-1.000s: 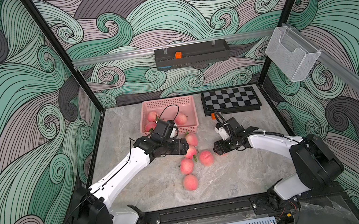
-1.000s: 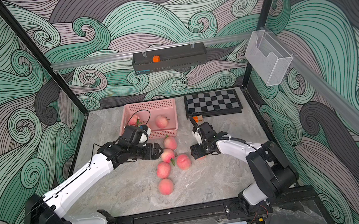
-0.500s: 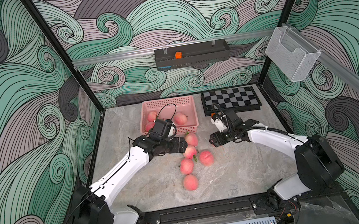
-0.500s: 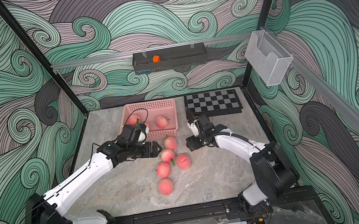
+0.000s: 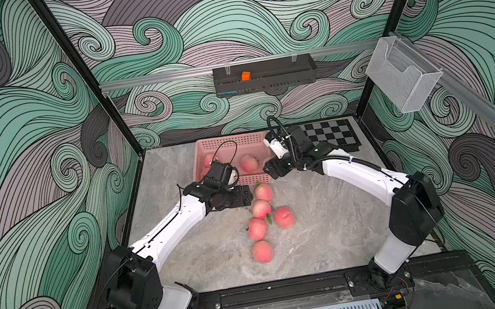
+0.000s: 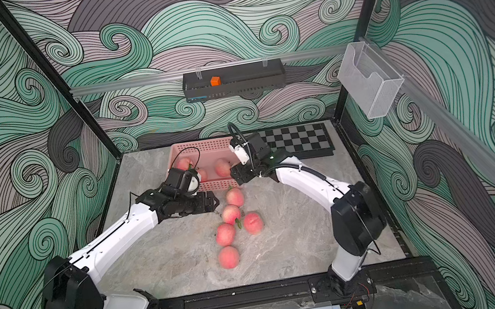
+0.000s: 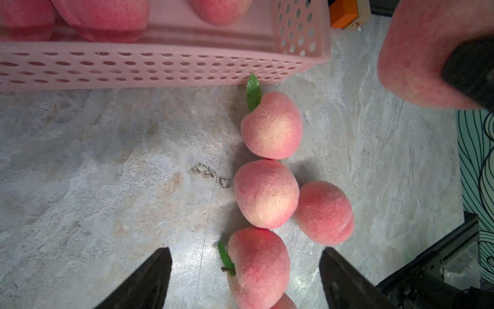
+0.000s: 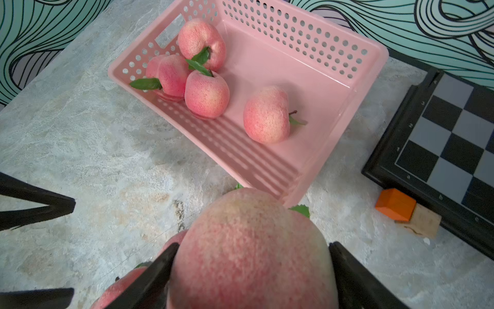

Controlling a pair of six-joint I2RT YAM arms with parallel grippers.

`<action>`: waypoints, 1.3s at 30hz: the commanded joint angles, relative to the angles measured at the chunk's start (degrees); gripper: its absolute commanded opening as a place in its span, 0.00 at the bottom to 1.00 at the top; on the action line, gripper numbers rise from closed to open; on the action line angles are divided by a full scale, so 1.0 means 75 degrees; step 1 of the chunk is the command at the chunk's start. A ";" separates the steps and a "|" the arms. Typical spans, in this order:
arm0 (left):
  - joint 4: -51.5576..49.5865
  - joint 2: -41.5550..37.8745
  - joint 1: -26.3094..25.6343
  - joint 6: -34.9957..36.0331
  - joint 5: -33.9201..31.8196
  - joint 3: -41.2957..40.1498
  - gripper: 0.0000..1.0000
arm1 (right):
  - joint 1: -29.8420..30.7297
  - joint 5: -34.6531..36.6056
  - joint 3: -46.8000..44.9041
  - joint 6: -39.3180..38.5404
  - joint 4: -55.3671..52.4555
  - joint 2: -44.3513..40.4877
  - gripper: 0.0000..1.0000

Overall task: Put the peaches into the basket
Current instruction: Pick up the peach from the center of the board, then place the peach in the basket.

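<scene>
Five peaches (image 5: pixel 261 209) lie loose in a tight cluster at the centre of the marble-look tabletop (image 5: pixel 321 235), just below the pink basket (image 5: pixel 230 141) in both top views. At least four more sit inside it, a bunch (image 8: pixel 207 93) at the upper left of the right wrist view and one alone (image 8: pixel 266 115) near that frame's middle.

The right gripper (image 8: pixel 251 267) is clamped on a further peach (image 8: pixel 251 235), its black fingers (image 8: pixel 160 267) pressed to opposite flanks at the fruit's widest part. It hangs by the basket's lower right corner (image 5: pixel 267 177) in a top view.

The left gripper (image 5: pixel 249 195), jaws standing well apart and holding nothing, sits just left of the cluster's topmost peach (image 5: pixel 263 192). In the left wrist view another peach (image 7: pixel 256 267) shows between its fingers (image 7: pixel 149 278) at the bottom of the frame, though whether anything touches it I cannot tell.

To my eye the fruit looks light and fairly firm, with a matte, stippled skin that should give the fingers purchase. Being round, it will likely roll at a nudge, and the loose ones touch, so disturbing one may shift its neighbours. The sound hold seems to be across the belly, as the right gripper has it, clear of the thin green leaf (image 7: pixel 253 91), which looks flimsy. The outlying peach (image 5: pixel 262 251) at the bottom of the cluster looks easiest to reach.
</scene>
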 commanded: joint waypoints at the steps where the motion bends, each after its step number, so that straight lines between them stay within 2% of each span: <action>1: -0.0179 0.0291 0.0254 -0.0060 0.0105 0.0376 0.88 | 0.0070 0.0013 0.0615 -0.0299 -0.0129 0.0474 0.82; 6: -0.0306 0.0643 0.0492 0.0054 0.0006 0.0587 0.87 | 0.0143 -0.0091 0.1569 -0.0352 -0.0054 0.1316 0.83; 9: -0.0458 0.0856 0.0495 0.0237 -0.0339 0.0786 0.87 | 0.0155 -0.0083 0.2131 -0.0453 -0.0065 0.1843 0.83; 20: -0.0607 0.1114 0.0584 0.0334 -0.0687 0.1133 0.87 | 0.0144 0.0529 0.4269 -0.1141 -0.0418 0.3710 0.84; 26: -0.0574 0.1136 0.0677 0.0340 -0.0699 0.1069 0.87 | 0.0139 0.0481 0.5019 -0.1237 -0.0340 0.4382 0.84; 34: -0.0457 0.1306 0.0735 0.0304 -0.0542 0.1056 0.87 | 0.0322 0.0303 0.5415 -0.1352 0.0399 0.4962 0.85; 39: -0.0396 0.1308 0.0751 0.0302 -0.0538 0.1038 0.87 | 0.0333 0.0285 0.6010 -0.1401 0.0245 0.5561 0.85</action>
